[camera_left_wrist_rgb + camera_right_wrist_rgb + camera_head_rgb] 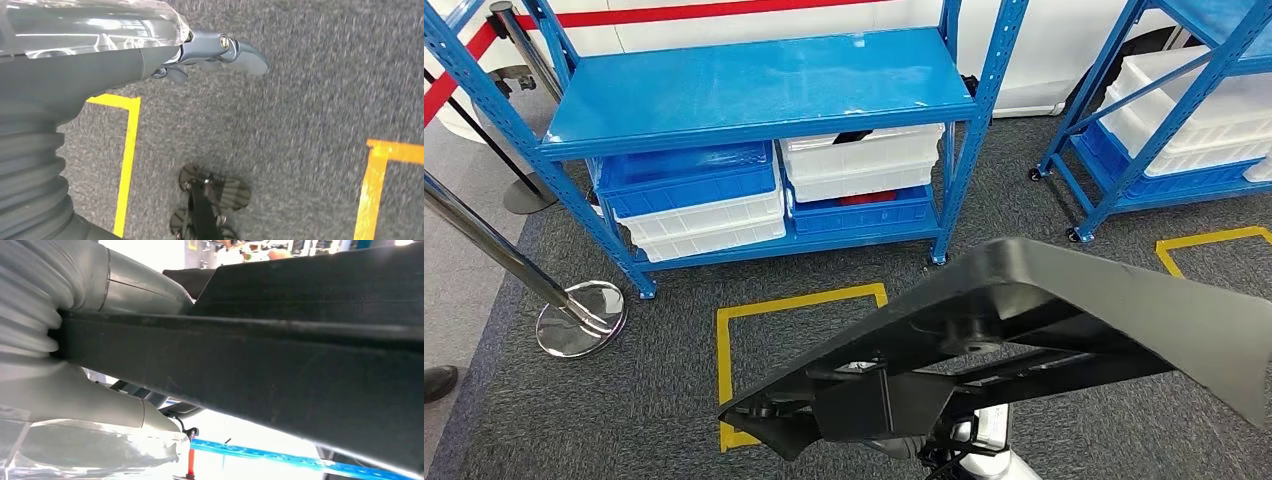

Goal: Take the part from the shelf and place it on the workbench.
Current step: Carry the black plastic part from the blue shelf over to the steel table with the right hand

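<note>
A large flat black part (1064, 310) with ribs and brackets on its underside hangs tilted over the carpet in the head view. My right hand (969, 440) holds it from below, mostly hidden by it. In the right wrist view the part's dark edge (280, 365) runs across the picture, with my right hand (100, 390) clamped around it. My left hand (210, 55) hangs over the grey carpet with its thumb out and nothing in it. The blue shelf (764, 80) stands ahead, its top board bare.
Blue and white bins (694, 195) fill the shelf's lower level. A second blue rack (1164, 110) with white bins stands at the right. A yellow floor square (799, 300) lies before the shelf. A chrome barrier post (574, 315) and a person's shoe (438, 382) are at the left.
</note>
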`<action>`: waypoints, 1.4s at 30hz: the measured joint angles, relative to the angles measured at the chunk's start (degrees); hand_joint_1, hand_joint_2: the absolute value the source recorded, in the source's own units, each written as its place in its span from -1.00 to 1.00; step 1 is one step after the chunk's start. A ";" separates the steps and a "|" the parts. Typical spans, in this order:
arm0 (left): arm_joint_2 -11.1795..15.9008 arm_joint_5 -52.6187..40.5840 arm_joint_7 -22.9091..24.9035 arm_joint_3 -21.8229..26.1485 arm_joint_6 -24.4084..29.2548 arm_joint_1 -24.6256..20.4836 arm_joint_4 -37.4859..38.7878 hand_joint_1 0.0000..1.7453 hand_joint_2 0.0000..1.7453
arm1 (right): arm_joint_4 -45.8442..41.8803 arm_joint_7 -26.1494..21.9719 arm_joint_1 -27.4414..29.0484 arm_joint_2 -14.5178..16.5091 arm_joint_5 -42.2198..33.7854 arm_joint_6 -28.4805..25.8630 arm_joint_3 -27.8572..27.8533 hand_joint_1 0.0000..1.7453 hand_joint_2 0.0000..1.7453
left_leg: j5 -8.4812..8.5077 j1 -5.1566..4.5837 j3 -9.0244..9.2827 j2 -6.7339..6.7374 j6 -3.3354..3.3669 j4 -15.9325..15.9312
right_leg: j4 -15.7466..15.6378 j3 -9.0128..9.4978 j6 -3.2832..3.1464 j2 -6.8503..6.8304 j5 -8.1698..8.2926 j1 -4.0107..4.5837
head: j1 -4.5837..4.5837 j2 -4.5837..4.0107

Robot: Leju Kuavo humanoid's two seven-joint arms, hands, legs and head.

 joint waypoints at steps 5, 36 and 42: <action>0.09 0.33 0.14 0.05 0.18 0.07 -0.02 -1.00 1.00 | -1.30 -1.16 1.04 0.27 0.60 0.98 -1.61 1.00 1.00 | -7.03 0.60 -6.12 -0.06 -1.45 13.35 | -0.46 -0.10 -1.10 -0.02 0.43 -0.20 | 0.00 0.00; 1.38 -0.18 1.41 0.10 4.75 0.03 -0.48 -1.00 1.00 | -9.82 -0.27 -0.08 -0.98 4.51 -2.89 -6.88 1.00 1.00 | -6.94 0.76 -4.88 0.57 -1.66 11.61 | 0.06 -1.21 -1.30 0.09 0.71 0.06 | 0.00 0.00; 0.50 -0.03 0.20 0.10 6.34 0.11 -0.46 -1.00 1.00 | -9.89 1.08 0.06 -0.67 7.75 -3.12 -5.06 1.00 1.00 | -1.31 0.83 -2.32 -2.10 -0.91 5.20 | 0.22 -1.00 -1.09 3.94 0.82 0.15 | 0.00 0.00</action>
